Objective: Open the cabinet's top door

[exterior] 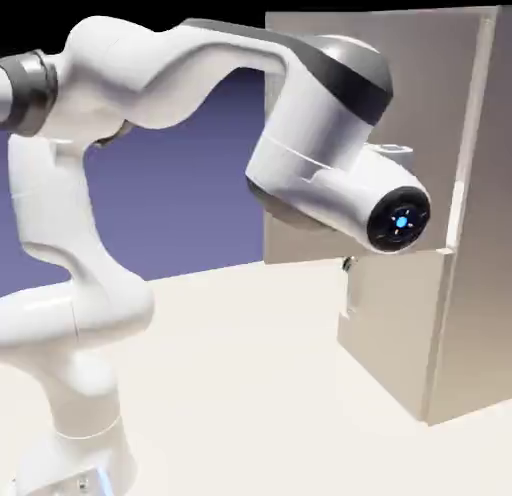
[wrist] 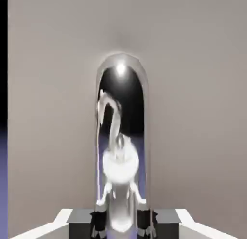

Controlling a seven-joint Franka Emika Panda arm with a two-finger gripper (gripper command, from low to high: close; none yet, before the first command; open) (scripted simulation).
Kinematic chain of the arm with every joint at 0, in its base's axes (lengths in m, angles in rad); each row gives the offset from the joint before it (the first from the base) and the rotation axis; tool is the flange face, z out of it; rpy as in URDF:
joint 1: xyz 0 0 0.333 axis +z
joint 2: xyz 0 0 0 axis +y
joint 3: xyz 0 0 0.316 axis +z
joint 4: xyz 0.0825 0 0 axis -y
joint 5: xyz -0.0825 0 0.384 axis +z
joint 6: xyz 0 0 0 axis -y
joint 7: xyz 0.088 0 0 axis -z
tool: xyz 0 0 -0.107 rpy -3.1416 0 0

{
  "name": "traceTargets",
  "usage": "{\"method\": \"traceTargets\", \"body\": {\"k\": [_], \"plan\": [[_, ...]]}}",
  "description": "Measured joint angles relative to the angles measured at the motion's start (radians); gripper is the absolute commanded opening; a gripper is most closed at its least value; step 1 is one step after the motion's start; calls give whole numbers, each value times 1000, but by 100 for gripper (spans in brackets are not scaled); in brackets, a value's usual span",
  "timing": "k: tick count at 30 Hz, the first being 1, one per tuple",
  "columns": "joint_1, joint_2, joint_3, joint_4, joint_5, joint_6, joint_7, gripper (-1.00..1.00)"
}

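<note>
While fingers (wrist: 83, 223) clamp, handle (wrist: 120, 137) sits between.

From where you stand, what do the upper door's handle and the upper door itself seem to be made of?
Handle: polished metal, perhaps chrome-plated; it mirrors the arm like a looking glass.
Upper door: smooth, beige-grey, satin finish with only soft shading; painted metal or laminate, the look leaves it open.

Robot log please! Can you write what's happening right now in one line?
pincer: shut on handle | top door: swung partly open | task: opening, under way
</note>
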Motion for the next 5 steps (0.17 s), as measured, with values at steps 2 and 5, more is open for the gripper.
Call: {"method": "traceTargets", "body": {"k": [2, 5], "plan": [[3, 72, 13, 66, -45, -14, -5, -100], [6, 122, 22, 113, -74, -22, -6, 100]]}}
